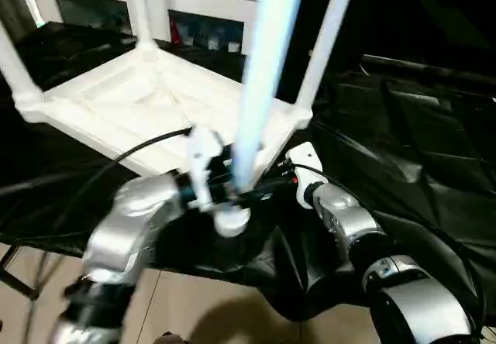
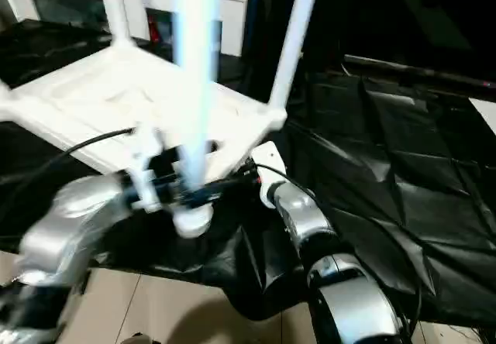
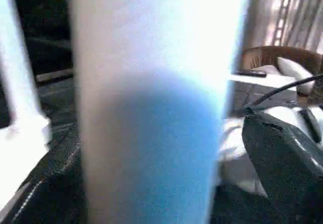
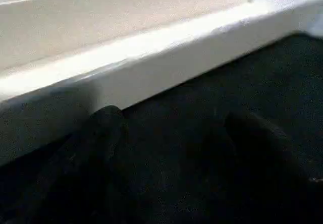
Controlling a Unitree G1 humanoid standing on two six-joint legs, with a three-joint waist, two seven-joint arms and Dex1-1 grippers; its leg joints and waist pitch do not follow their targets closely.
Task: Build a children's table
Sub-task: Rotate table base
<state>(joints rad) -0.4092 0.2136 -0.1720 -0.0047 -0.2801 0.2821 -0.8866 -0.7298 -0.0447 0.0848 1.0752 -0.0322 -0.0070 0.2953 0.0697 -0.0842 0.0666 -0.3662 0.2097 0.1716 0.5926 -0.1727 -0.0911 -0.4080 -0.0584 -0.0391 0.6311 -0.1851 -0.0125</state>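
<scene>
The children's table lies upside down on black cloth, its white top point(image 1: 132, 96) showing the ribbed underside. Three white legs point(image 1: 325, 42) stand upright at its left, back and right corners. A fourth leg point(image 1: 260, 73), lit bluish, rises slightly tilted from the near corner point(image 1: 231, 221). My left gripper point(image 1: 232, 193) is open around this leg near its base. In the left wrist view the leg point(image 3: 151, 108) stands a small gap away from a black finger point(image 3: 282, 158). My right gripper point(image 4: 174, 118) hovers open over the cloth, beside the top's rim point(image 4: 166, 57).
A white cabinet with glass doors point(image 1: 194, 7) stands behind the table. Black cloth point(image 1: 403, 150) spreads in folds to the right. Light floor tiles point(image 1: 201, 305) lie below the near edge. A black cable point(image 1: 139, 146) runs over my left forearm. A brown chair point(image 3: 287, 65) sits off to the side.
</scene>
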